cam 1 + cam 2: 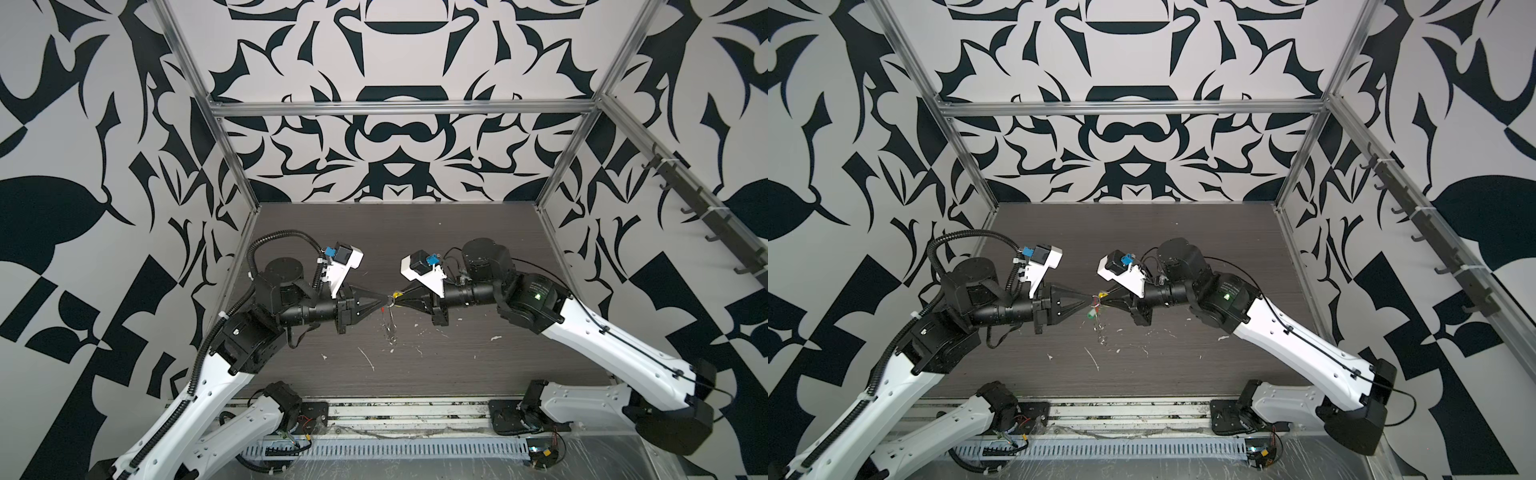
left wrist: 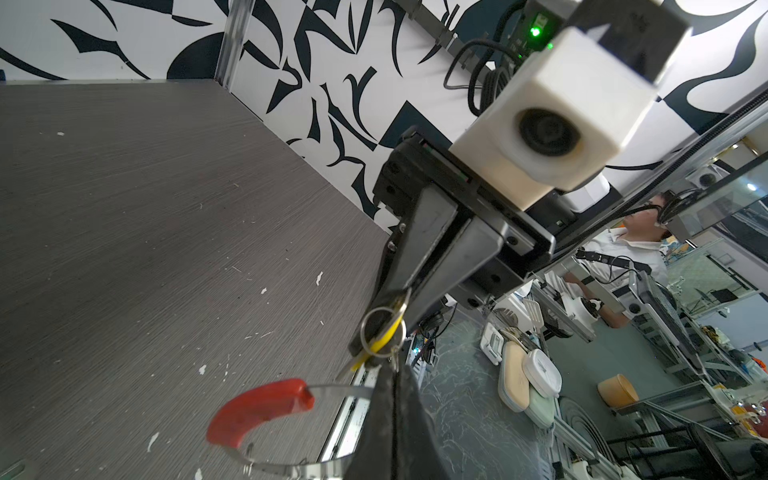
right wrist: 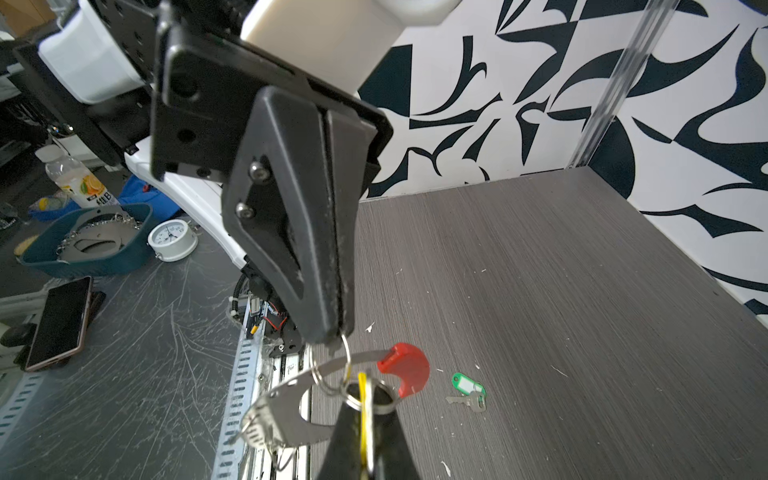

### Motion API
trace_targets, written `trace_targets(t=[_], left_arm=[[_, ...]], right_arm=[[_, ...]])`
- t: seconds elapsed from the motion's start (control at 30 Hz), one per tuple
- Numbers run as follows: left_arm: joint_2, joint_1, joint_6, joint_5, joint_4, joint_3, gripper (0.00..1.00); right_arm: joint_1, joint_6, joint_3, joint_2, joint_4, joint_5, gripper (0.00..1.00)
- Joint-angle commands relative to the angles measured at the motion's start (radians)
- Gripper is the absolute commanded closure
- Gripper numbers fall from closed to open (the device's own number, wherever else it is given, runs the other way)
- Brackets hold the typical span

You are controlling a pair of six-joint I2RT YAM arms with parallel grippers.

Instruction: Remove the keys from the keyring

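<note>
- In a top view, the left pincer (image 1: 383,298) and right pincer (image 1: 398,300) meet tip to tip above the dark wood-grain worktop (image 1: 478,249). Both are clenched, and the large thin grey metal keyring (image 1: 390,326) hangs edge-on beneath them.
- In a top view, the green-headed key (image 1: 1090,316) shows just below the left pincer.
- Left wrist view: the keyring's band runs from its red sleeve (image 2: 257,409) into the left pincer's grip.
- Right wrist view: the yellow-headed key (image 3: 363,399) sits edge-on in the right pincer's grip, long axis along the fingers. The green-headed key lies flat on the worktop, off the keyring.
</note>
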Motion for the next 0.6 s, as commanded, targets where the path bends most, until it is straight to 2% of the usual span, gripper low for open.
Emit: trace_targets(t=[0.0, 0.57], left_arm=[[-0.014, -0.001, 0.026, 0.017, -0.032, 0.027, 1.0], [-0.015, -0.001, 0.06, 0.081, -0.046, 0.027, 1.0]], right_arm=[[0.001, -0.045, 0.064, 0.0, -0.043, -0.016, 1.0], [-0.011, -0.115, 0.157, 0.067, -0.13, -0.082, 1.0]])
